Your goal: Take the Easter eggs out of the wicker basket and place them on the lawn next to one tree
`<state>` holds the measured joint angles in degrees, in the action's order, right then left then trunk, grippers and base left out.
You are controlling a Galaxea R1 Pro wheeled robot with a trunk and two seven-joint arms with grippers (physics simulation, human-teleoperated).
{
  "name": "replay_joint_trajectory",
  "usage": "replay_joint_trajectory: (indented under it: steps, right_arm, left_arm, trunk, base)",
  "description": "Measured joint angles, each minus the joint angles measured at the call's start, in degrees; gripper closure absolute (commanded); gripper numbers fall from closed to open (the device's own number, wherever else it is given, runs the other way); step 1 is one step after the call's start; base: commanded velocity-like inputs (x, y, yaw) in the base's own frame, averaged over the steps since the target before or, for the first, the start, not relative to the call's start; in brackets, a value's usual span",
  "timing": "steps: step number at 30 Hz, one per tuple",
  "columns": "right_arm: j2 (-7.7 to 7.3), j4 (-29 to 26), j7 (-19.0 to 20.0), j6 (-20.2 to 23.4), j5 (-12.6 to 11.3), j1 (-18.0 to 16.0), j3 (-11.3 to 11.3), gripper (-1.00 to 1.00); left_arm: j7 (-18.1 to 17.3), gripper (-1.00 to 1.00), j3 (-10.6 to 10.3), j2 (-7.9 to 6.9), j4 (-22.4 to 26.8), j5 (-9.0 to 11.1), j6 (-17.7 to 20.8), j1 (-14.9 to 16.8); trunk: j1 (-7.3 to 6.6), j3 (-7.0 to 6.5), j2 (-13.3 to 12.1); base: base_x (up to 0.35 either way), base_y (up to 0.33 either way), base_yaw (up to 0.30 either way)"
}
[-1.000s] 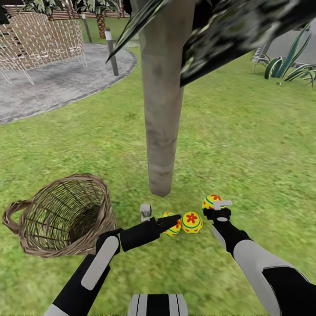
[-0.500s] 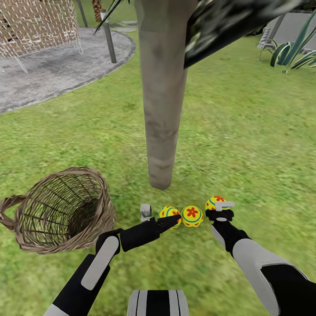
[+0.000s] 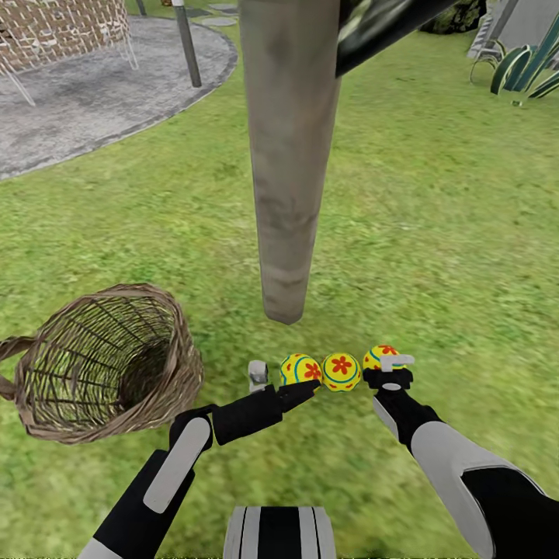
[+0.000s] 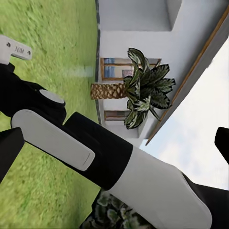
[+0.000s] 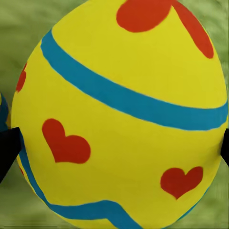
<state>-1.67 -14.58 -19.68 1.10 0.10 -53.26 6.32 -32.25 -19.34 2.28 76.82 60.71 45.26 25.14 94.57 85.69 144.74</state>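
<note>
Three yellow Easter eggs lie in a row on the lawn [image 3: 435,233], just in front of the tree [image 3: 289,171] with its pale trunk. The left egg [image 3: 300,369] and middle egg [image 3: 341,372] rest on the grass. My right gripper [image 3: 387,369] is shut on the right egg [image 3: 379,355], low over the grass. In the right wrist view that egg [image 5: 119,114] sits between the dark fingertips [image 5: 7,150]. My left gripper [image 3: 291,390] is open and empty, its tip by the left egg. The wicker basket [image 3: 182,341] stands upright on the grass to the left, with no egg visible inside.
A grey gravel patio [image 3: 93,101] with a post [image 3: 186,46] and a net chair [image 3: 62,31] lies at the far left. Spiky plants [image 3: 528,66] stand far right. The left wrist view shows my right arm [image 4: 95,157], a palm [image 4: 138,88] and a white house [image 4: 133,19].
The camera has moved, so the tree, basket and two lying eggs sit higher in the picture. The right gripper and its egg kept their place in view and drew level with the other two.
</note>
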Motion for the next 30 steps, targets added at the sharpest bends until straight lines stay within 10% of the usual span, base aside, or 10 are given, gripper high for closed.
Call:
replay_joint_trajectory:
  steps: [19, 20, 30]
  right_arm:
    - [-0.27, -3.3, -1.6, -0.1, 1.1, 0.0, 0.0, 1.00]
    - [-0.27, -3.3, -1.7, -0.1, 1.2, 0.0, 0.0, -1.00]
    - [-0.36, -1.1, 0.5, -0.1, 0.6, 0.0, -0.1, -1.00]
  left_arm:
    - [0.0, -1.00, 0.0, 0.00, 0.0, 0.1, 0.0, 0.0]
    - [0.0, -1.00, 0.0, 0.00, 0.0, 0.1, 0.1, 0.0]
    - [0.1, -1.00, 0.0, 0.02, 0.0, 0.1, 0.1, 0.0]
  trunk:
    - [0.41, 3.77, 0.2]
    - [0.41, 3.77, 0.2]
    - [0.27, 2.45, 0.2]
  base:
    - [0.000, 0.000, 0.000]
    - [0.000, 0.000, 0.000]
    - [0.000, 0.000, 0.000]
